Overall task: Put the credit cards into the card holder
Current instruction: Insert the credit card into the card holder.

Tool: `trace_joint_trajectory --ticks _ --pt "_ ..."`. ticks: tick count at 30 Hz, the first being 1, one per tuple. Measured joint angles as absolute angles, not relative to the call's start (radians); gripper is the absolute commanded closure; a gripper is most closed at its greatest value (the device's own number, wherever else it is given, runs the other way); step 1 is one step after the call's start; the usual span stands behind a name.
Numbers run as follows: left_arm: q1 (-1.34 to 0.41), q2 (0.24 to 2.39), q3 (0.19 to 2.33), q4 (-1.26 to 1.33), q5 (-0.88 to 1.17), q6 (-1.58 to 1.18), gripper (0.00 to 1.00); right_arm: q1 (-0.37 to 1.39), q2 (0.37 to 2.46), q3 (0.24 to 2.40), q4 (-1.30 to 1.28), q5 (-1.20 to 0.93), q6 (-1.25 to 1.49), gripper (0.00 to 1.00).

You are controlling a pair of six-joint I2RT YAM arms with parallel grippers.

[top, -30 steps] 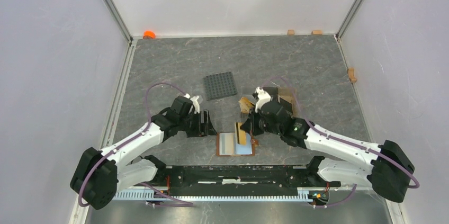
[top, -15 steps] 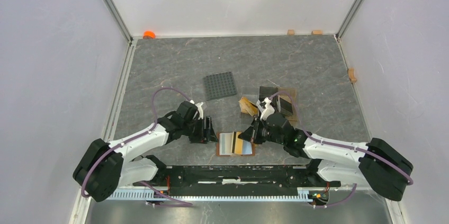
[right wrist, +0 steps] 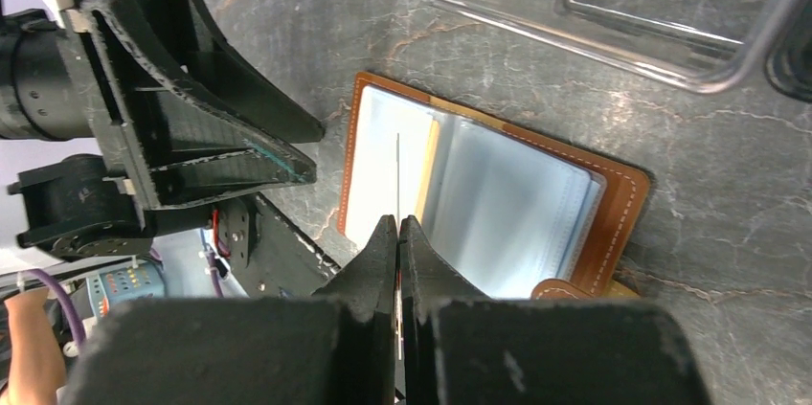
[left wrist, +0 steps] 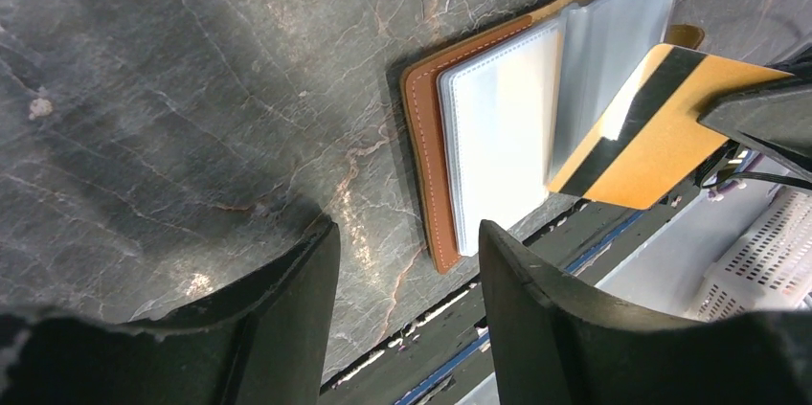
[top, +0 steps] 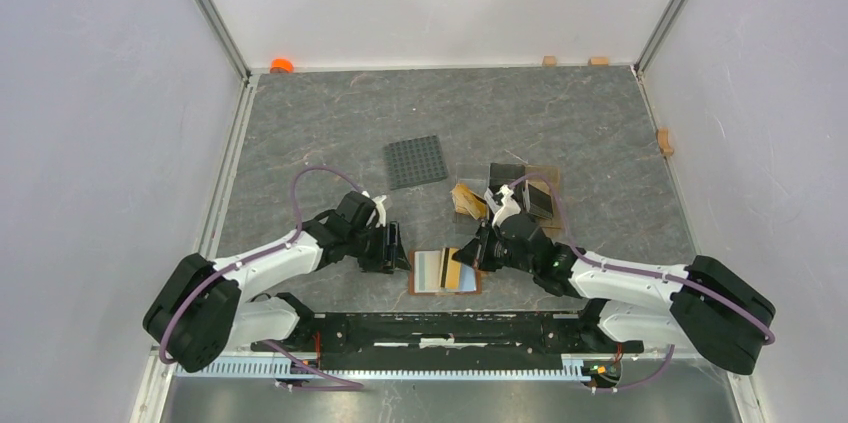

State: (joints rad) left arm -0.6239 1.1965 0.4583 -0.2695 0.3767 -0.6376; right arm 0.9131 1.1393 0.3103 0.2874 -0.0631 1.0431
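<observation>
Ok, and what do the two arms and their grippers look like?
Both the left arm and right arm have white links between bulky black joints, with a purple cable looping along each. The left gripper and right gripper have matte black, wedge-shaped fingers with rough edges.

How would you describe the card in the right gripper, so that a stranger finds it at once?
Midway along the table's near edge, a brown card holder lies open. Above it the right gripper pinches the card: yellowish with a black stripe, unlike the pale clear sleeves below it.
</observation>
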Motion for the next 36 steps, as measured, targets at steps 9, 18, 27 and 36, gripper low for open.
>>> trace_joint_trajectory --ticks 9,18,27,36 --pt "-0.624 1.203 0.458 -0.259 0.380 -0.638 0.40 0.913 1.156 0.310 0.267 -0.046 1.039 1.00" --pt "-0.624 1.219 0.458 -0.250 0.399 -0.638 0.44 0.913 1.172 0.310 0.250 -0.036 1.025 1.00" --pt "-0.624 1.237 0.458 -0.230 0.405 -0.638 0.49 0.913 1.200 0.310 0.250 -0.018 1.024 1.00" --pt "-0.626 1.253 0.458 -0.216 0.414 -0.638 0.53 0.923 1.246 0.310 0.305 -0.018 1.025 1.00"
